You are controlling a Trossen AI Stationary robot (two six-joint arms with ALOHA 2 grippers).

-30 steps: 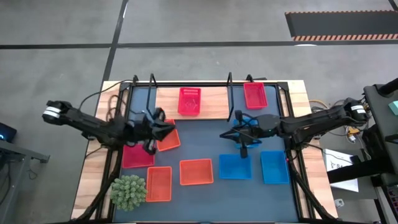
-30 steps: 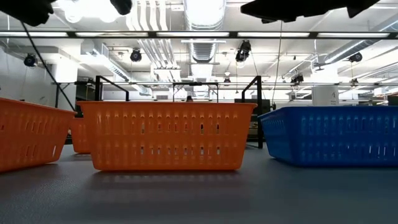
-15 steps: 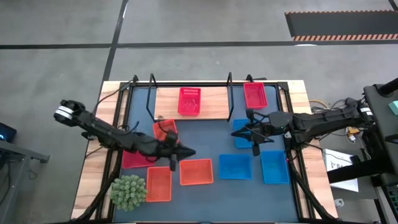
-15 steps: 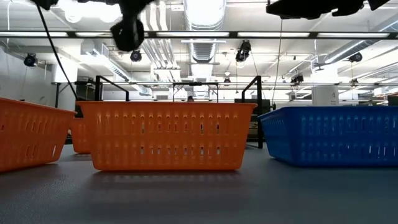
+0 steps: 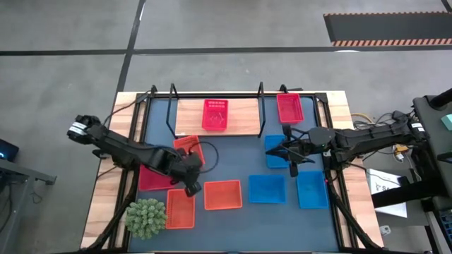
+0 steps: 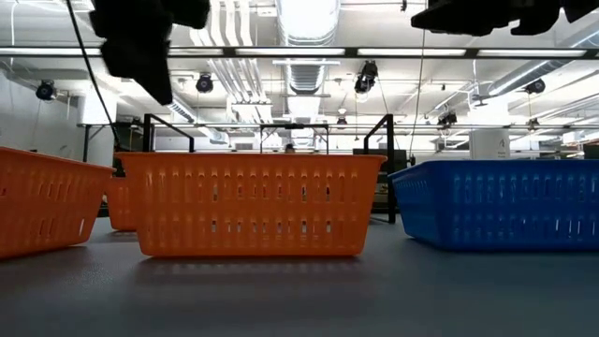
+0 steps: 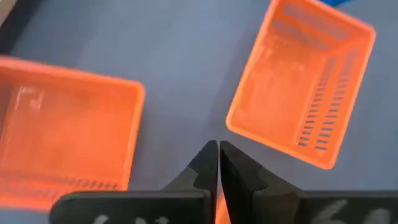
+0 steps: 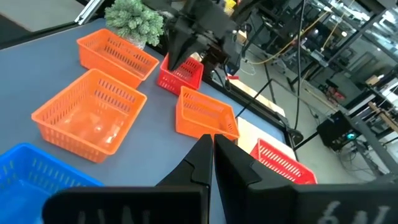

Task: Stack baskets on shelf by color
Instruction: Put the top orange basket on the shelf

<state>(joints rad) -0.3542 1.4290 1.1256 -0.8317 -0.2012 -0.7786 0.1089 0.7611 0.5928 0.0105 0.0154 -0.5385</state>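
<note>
Dark-blue mat (image 5: 233, 219) covers most of your wooden table (image 5: 102, 201), and behind it the low view looks into a big hall with white ducts and ceiling lights. At the far edge sits the shelf (image 5: 244, 116), a light board in a black wire frame, with one red basket (image 5: 215, 115) on it and a second red basket (image 5: 289, 108) at its right end.

Your left gripper (image 5: 192, 185) hangs over the mat between two orange baskets: the orange basket (image 5: 223, 195) in the front row and another orange basket (image 5: 180, 209) beside the green plant ball (image 5: 146, 218). In the left wrist view its fingers (image 7: 205, 163) are pressed together with nothing between them, pointing at bare mat between those two baskets. Just behind this arm a third orange basket (image 5: 188, 148) lies on the mat, and a flat red basket (image 5: 155, 178) shows under the arm.

Your right gripper (image 5: 286, 149) hovers over a blue basket (image 5: 274, 151) near the shelf's right part. The right wrist view shows its fingers (image 8: 202, 162) closed and empty. Two more blue baskets sit in the front row: one blue basket (image 5: 267, 189) next to the orange one, the other blue basket (image 5: 311, 189) at the mat's right side.

You will find no brand, label or readable writing on the baskets or the shelf.
</note>
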